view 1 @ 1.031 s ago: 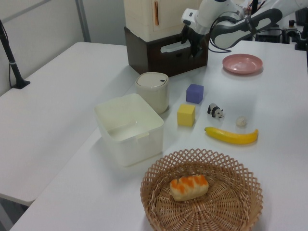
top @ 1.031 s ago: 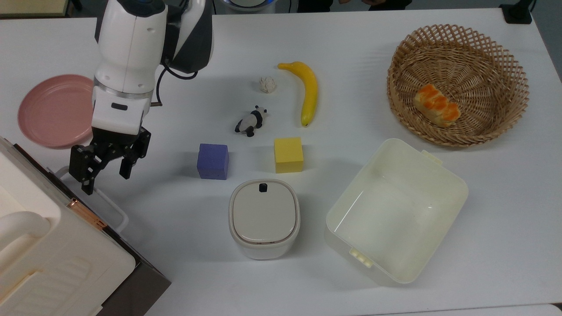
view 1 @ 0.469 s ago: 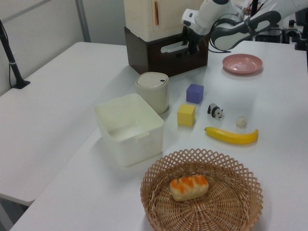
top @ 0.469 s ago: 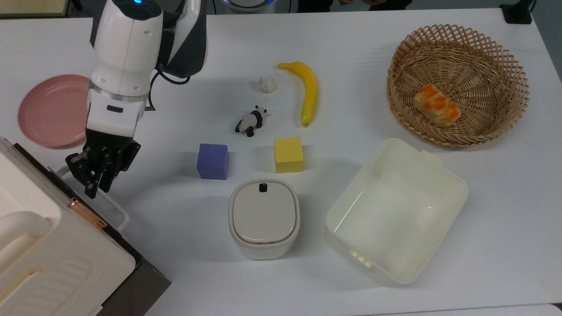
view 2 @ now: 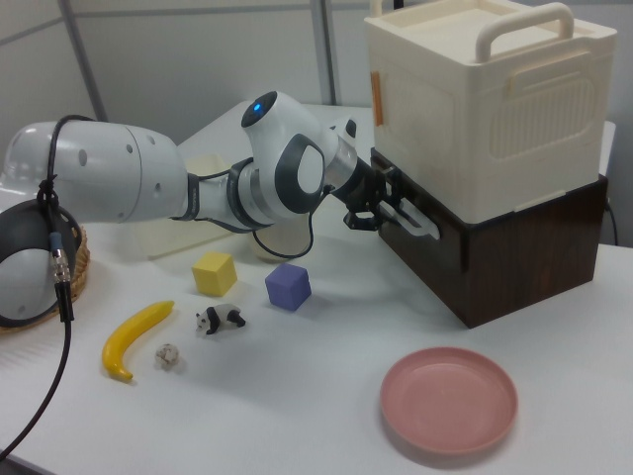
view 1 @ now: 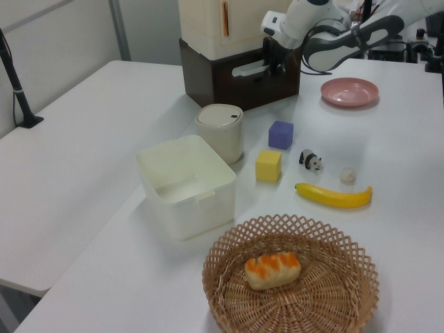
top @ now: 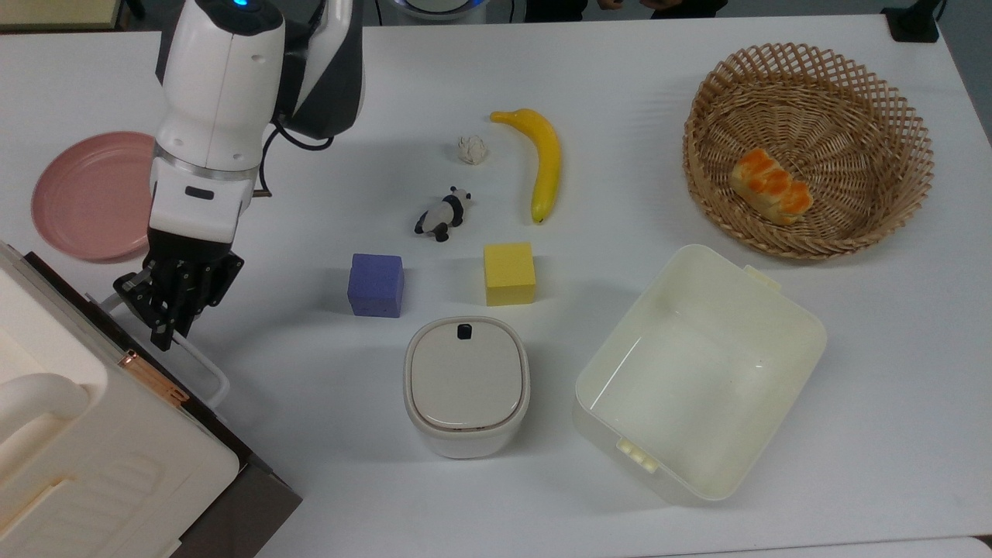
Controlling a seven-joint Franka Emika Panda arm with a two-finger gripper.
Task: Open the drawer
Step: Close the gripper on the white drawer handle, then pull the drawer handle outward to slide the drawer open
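The drawer has a dark brown front panel under the cream cabinet top, at the top view's lower left. The panel sits flush with the cabinet body. Its white loop handle sticks out over the table. My gripper is shut on the drawer handle at its far end, fingers pointing down. The right view shows the gripper pinching the handle in front of the panel. In the left view, the gripper sits at the right end of the handle.
A pink plate lies just behind the gripper. A purple cube, yellow cube, lidded white bin and cream tub stand to the top view's right. Farther off are a panda toy, a banana and a wicker basket.
The gripper's fingers stood open above the handle a second ago. They have since closed on it, and the hand has shifted slightly toward the cabinet.
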